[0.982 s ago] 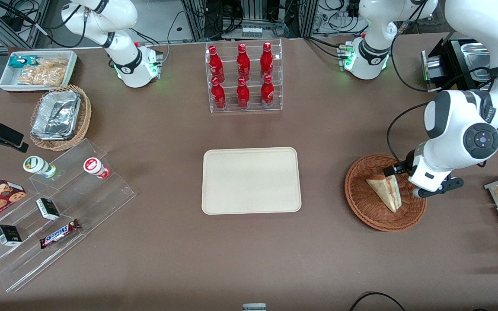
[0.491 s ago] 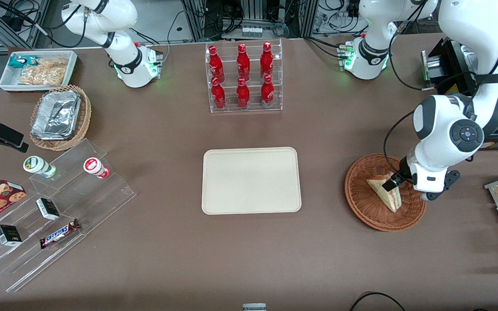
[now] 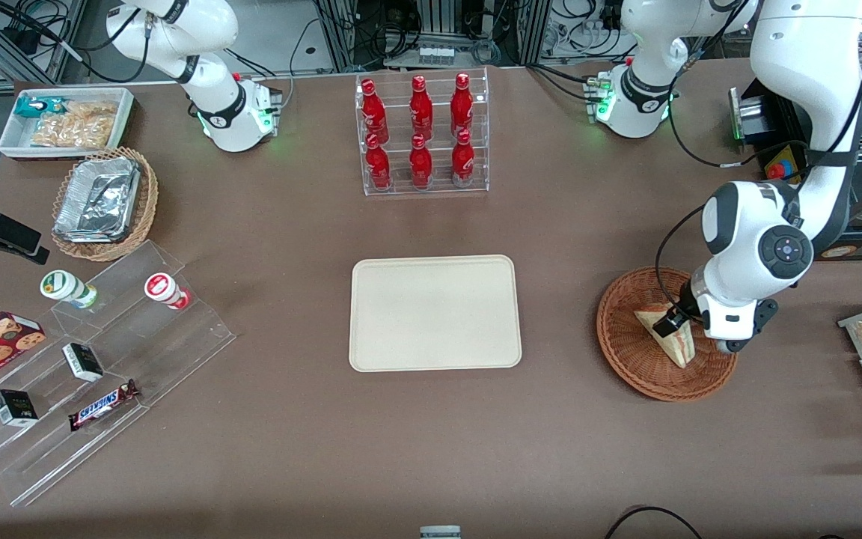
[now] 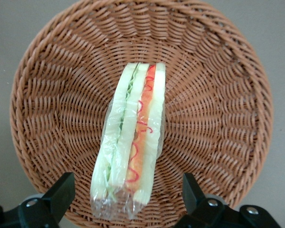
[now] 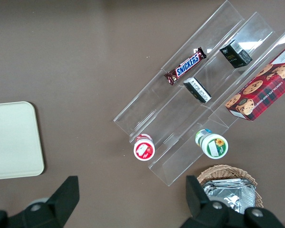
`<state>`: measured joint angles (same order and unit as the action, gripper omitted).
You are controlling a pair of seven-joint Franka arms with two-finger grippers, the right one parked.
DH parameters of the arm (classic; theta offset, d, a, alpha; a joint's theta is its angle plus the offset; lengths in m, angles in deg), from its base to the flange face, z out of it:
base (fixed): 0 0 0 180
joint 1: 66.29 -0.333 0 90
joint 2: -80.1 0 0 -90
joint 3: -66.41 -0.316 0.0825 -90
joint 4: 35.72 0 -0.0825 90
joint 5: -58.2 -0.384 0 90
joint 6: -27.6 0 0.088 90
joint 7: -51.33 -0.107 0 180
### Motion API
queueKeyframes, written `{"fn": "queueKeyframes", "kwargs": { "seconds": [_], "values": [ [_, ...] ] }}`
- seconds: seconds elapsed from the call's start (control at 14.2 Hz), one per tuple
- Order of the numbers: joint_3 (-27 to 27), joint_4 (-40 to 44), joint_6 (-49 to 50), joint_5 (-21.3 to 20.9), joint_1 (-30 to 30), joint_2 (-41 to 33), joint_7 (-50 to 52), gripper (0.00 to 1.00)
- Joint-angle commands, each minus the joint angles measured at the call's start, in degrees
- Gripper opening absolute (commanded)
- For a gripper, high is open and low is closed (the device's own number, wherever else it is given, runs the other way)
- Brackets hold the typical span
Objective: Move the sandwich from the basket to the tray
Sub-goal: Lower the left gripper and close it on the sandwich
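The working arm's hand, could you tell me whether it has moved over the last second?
Yes. The hand has moved down, now open over the wrapped triangular sandwich in the reddish-brown wicker basket.

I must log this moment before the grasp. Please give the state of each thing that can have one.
Hand: open, above the basket, fingers either side of the sandwich.
Sandwich: wrapped, on its edge in the basket, not gripped.
Basket: holds only the sandwich.
Tray: nothing on it.
Bottles: upright in their rack.
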<state>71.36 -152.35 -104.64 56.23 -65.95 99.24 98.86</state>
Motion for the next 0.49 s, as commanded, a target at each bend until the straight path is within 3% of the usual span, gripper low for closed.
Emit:
{"fn": "queueKeyframes", "kwargs": {
  "seconds": [0.0,0.14,0.28,0.35,0.42],
  "values": [
    [0.0,1.3,-1.0,-0.3,0.0,2.0,0.6,1.0],
    [0.0,1.2,-1.4,-0.3,0.0,2.4,0.7,0.75],
    [0.0,1.2,-1.4,-0.4,0.0,2.6,0.2,0.28],
    [-0.1,1.2,-1.4,-0.4,0.0,2.4,-0.8,0.16],
    [0.0,1.1,-1.2,-0.4,-0.1,2.1,-2.8,0.11]
  ]
}}
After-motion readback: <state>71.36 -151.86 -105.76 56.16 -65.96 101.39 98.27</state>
